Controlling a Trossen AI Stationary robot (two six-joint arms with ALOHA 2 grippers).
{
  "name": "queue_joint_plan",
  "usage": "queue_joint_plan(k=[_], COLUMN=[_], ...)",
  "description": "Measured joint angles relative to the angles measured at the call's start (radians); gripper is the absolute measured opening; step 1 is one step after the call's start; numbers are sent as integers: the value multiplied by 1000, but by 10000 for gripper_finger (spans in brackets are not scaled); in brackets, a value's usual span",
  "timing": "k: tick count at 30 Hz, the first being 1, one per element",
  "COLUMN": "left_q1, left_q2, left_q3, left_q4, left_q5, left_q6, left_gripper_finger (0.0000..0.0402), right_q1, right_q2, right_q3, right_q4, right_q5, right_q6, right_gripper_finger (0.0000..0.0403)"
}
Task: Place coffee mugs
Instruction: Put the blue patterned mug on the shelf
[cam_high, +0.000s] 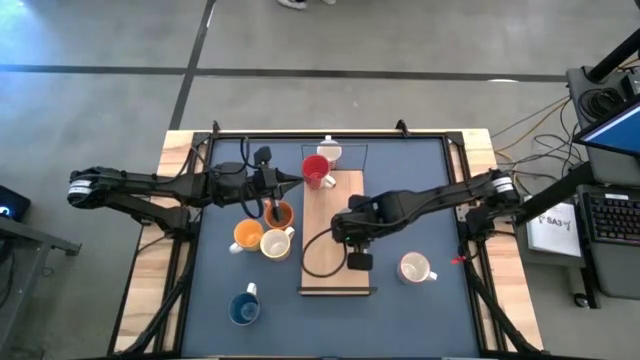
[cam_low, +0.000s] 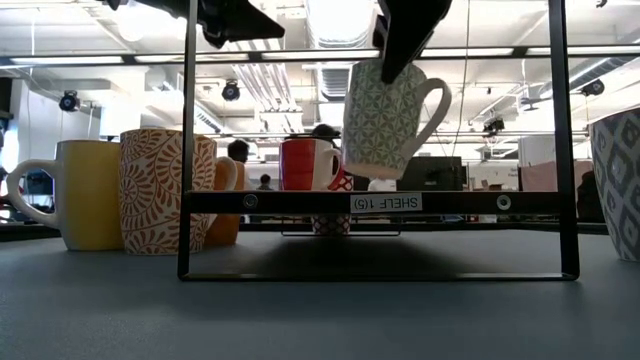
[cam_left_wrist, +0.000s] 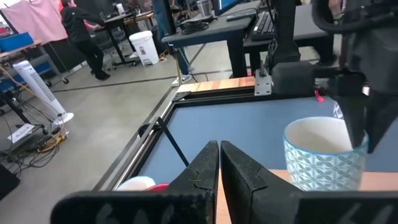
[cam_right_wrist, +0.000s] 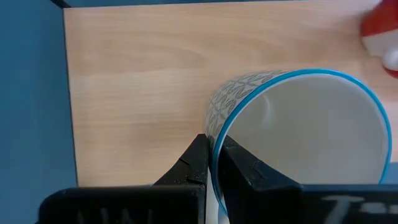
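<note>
My right gripper (cam_right_wrist: 211, 165) is shut on a white mug with a grey pattern and a blue rim (cam_low: 385, 120), above the wooden shelf board (cam_high: 325, 250). My left gripper (cam_left_wrist: 219, 168) is shut and empty, hovering beside the red mug (cam_high: 315, 170) at the board's far end. A white mug (cam_high: 330, 152) stands behind the red one. A patterned orange mug (cam_high: 280, 213), a plain orange mug (cam_high: 247, 235) and a cream mug (cam_high: 275, 243) stand together left of the board. A blue mug (cam_high: 243, 308) stands near the front left, a white mug (cam_high: 413, 267) right of the board. My right gripper pinches the patterned mug's wall at its rim (cam_right_wrist: 214, 140), one finger (cam_right_wrist: 245, 171) inside the mug and one (cam_right_wrist: 193, 165) outside. The fingers come from above, pointing down. The mug (cam_left_wrist: 323, 158) hangs tilted below them, lifted clear of the board, handle (cam_low: 435, 105) close beside the fingers.
A black metal frame labelled as a shelf (cam_low: 385, 203) carries the wooden board over the blue mat (cam_high: 420, 190). The board's near half (cam_high: 320, 275) is bare wood. Desks, cables and people show in the room beyond the table.
</note>
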Motion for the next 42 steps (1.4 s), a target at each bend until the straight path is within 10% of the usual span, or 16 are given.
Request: queue_joint_plan(k=[42], left_q1=[0], left_q2=[0], left_q3=[-2], left_q4=[-4], left_q5=[0], left_q6=[-22], left_gripper_finger=[0], right_q1=[36], right_q2=[19], right_q3=[-5], right_q4=[-23], right_q5=[26], right_q6=[37], right_gripper_finger=[13])
